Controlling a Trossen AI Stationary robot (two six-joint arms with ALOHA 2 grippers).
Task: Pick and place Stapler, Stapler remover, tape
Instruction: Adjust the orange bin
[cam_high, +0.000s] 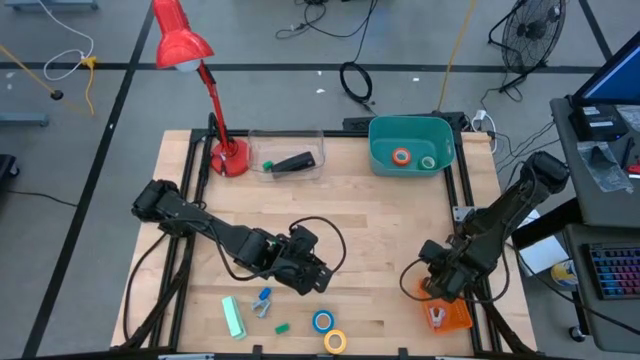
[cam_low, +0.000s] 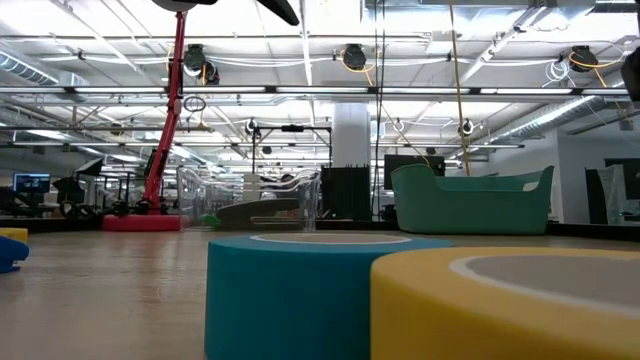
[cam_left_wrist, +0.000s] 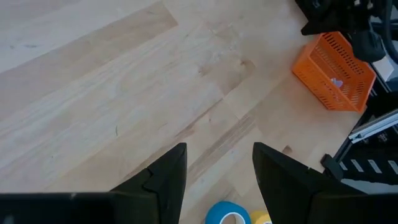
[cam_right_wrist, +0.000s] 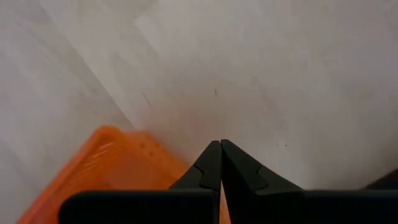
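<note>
Your left gripper (cam_left_wrist: 219, 171), spread, hangs near the blue tape (cam_high: 322, 321) at the table's (cam_high: 400, 215) front edge; it looks light and stiff, so pinch across the ring. Right gripper (cam_right_wrist: 220, 163): pressed together.

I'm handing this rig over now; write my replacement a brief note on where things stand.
Left gripper: open, empty, above the blue tape roll.
Right gripper: shut, empty, moving by the orange basket.
Done: orange tape roll and green tape roll lie in the teal bin; a dark stapler is in the clear bin.
Left: blue roll and yellow tape roll, both on the table.
</note>
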